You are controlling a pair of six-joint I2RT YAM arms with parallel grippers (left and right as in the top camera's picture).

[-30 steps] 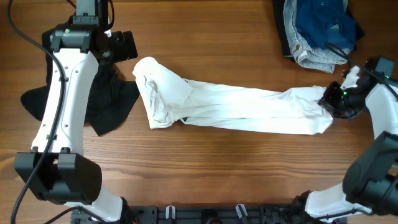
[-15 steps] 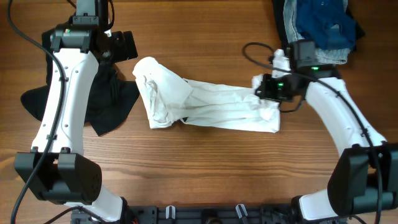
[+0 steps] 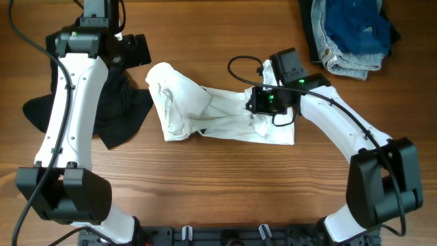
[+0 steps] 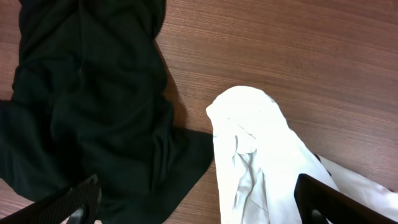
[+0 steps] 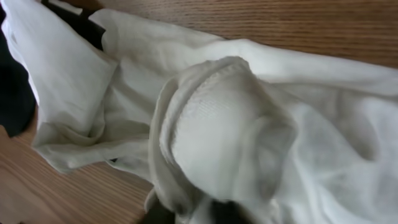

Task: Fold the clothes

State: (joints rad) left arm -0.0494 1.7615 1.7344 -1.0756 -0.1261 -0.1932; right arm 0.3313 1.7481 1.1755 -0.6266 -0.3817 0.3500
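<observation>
White garment (image 3: 205,113) is pinched by the right hand (image 3: 258,104); left hand (image 4: 198,202) spread near black cloth (image 4: 93,93).

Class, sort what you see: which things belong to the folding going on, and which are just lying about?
In the job: white garment; right gripper, holding its end.
Lying about for now: black garment; blue denim pile; left gripper, open and holding nothing.

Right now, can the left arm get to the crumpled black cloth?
Probably yes. The left gripper hangs open right over the edge of the crumpled black cloth. Nothing covers it, and the right gripper is off holding the long white garment.
</observation>
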